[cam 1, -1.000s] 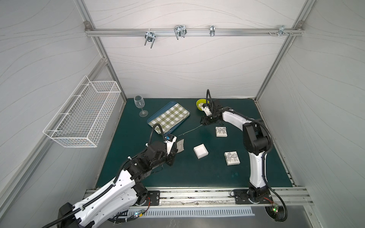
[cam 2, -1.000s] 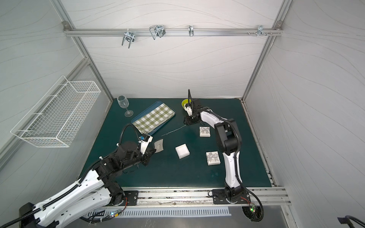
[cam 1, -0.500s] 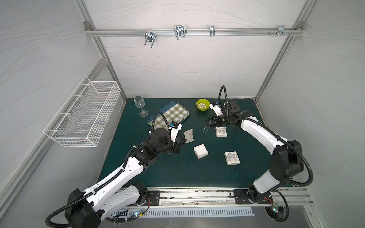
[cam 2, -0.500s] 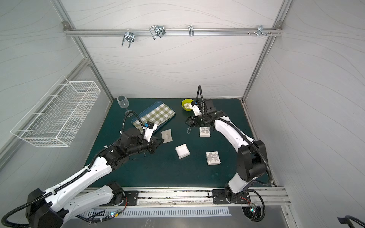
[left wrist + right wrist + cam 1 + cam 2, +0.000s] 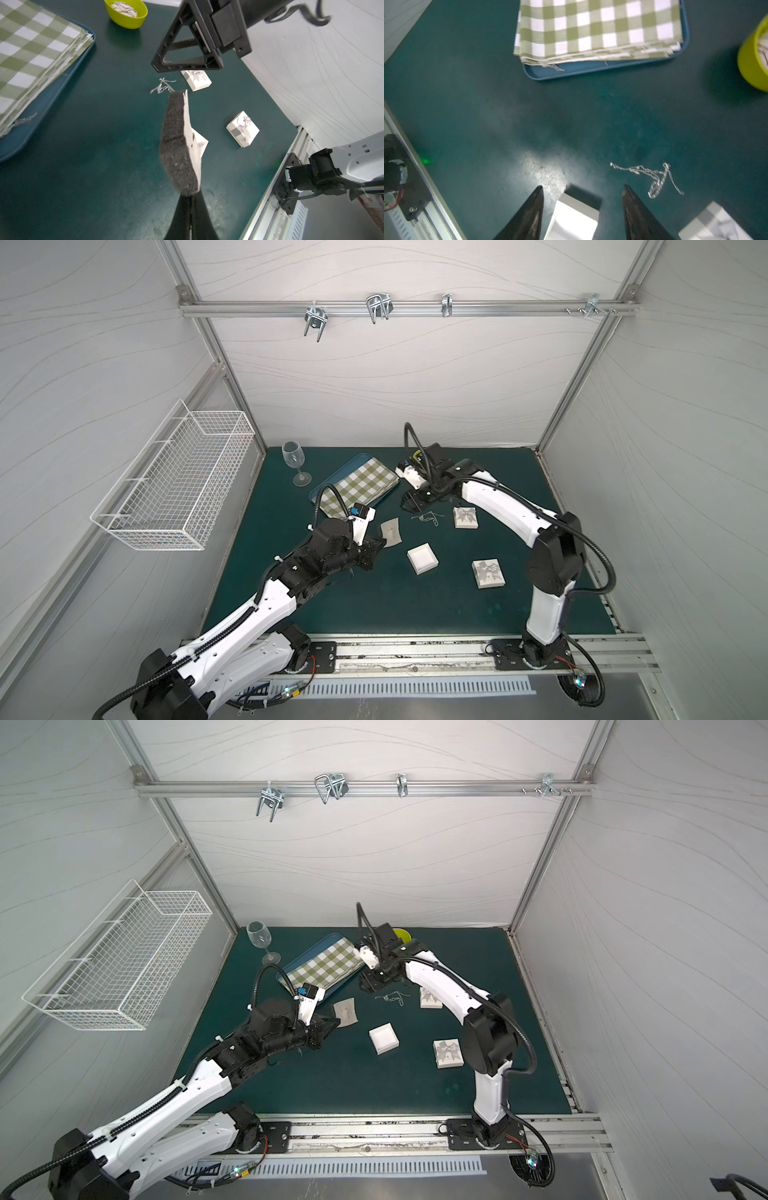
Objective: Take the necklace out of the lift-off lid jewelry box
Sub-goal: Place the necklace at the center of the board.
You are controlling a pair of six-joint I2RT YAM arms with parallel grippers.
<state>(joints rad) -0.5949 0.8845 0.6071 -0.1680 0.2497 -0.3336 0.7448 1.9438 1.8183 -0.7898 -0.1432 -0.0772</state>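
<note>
The silver necklace lies loose in a small tangle on the green mat. The open white jewelry box base stands nearer the front, with no lid on it. My right gripper hovers open just left of the necklace and holds nothing. My left gripper is shut on the edge of a grey foam insert pad, held above the mat left of the box. Two white boxes with silver bows sit to the right.
A blue tray with a folded green-checked cloth lies at the back left. A wine glass stands beside it, and a yellow-green bowl is behind the right arm. A wire basket hangs on the left wall.
The necklace was strung from the pad to the right gripper, then hung from it; now it lies on the mat. The right gripper has opened and moved left. The left gripper keeps the pad.
</note>
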